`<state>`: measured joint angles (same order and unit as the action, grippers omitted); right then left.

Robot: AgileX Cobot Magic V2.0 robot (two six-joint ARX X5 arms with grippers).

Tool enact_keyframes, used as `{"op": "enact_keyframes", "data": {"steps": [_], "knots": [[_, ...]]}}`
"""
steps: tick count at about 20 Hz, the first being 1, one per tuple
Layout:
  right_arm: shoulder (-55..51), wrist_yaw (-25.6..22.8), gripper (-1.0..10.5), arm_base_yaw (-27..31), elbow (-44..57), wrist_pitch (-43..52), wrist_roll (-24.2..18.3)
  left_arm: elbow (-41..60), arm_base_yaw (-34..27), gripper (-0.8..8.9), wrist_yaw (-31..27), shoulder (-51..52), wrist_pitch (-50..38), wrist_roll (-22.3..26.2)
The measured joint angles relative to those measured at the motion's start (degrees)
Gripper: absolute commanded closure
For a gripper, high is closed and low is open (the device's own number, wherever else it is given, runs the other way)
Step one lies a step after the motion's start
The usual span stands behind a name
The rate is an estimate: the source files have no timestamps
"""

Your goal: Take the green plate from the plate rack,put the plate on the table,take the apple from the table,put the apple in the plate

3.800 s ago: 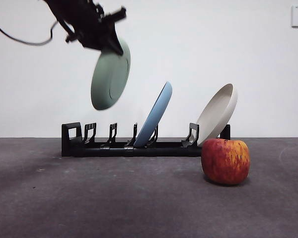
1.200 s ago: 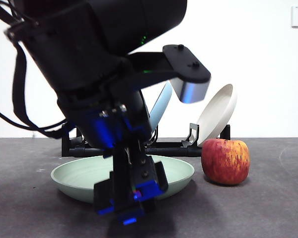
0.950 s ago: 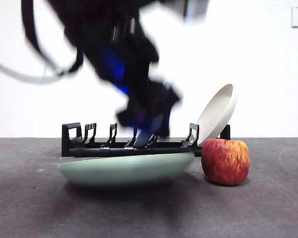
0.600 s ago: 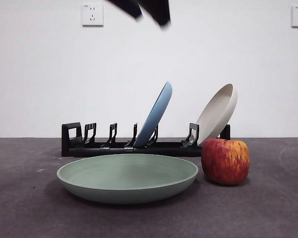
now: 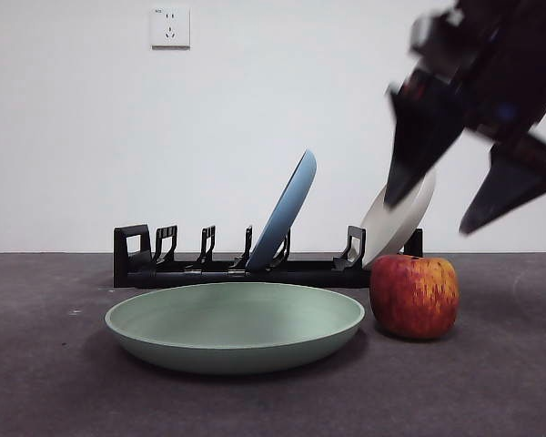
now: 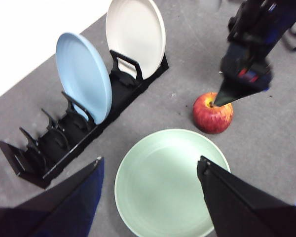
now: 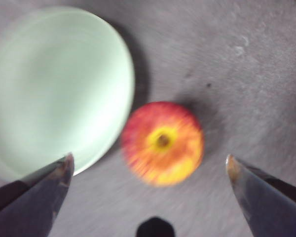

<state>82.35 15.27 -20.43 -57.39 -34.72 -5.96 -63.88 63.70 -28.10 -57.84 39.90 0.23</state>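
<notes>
The green plate (image 5: 235, 326) already lies flat on the tabletop (image 5: 64, 382), before the plate rack (image 5: 209, 264). The apple (image 5: 413, 296) stands just beside it, not taken; the right claw (image 5: 473, 187) hangs above it, jaws apart. The left claw (image 6: 150, 170), also apart, waits high.

No text, label or number can be read anywhere — nothing legible.

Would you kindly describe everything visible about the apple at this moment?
The apple is red, streaked with yellow-orange, roundish with a flat base, and has a yellowish stem hollow on top. It stands upright on the table, just beside the green plate, in front of the plate rack; whether it touches the rim is unclear. The right gripper hangs open above it, not touching.
</notes>
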Motion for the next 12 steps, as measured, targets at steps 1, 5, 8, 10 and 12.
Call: {"op": "enact_keyframes", "data": {"steps": [1,5,8,10,12], "knots": [[2.1,-1.2,2.9,-0.6,0.0,1.3,0.0,0.0,0.0,4.91,0.0,0.3,0.9,-0.7],[8.9,-4.8,2.9,-2.2,0.0,5.3,0.0,0.0,0.0,4.91,0.0,0.4,2.5,-2.5],[12.4,-6.2,2.9,-2.4,0.0,6.0,0.0,0.0,0.0,4.91,0.0,0.4,2.5,-2.9],[13.5,-6.3,2.9,-2.4,0.0,6.8,0.0,0.0,0.0,4.91,0.0,0.4,2.5,-2.9],[14.3,-6.3,4.0,-2.4,0.0,7.9,0.0,0.0,0.0,4.91,0.0,0.4,2.5,-2.9]]}}
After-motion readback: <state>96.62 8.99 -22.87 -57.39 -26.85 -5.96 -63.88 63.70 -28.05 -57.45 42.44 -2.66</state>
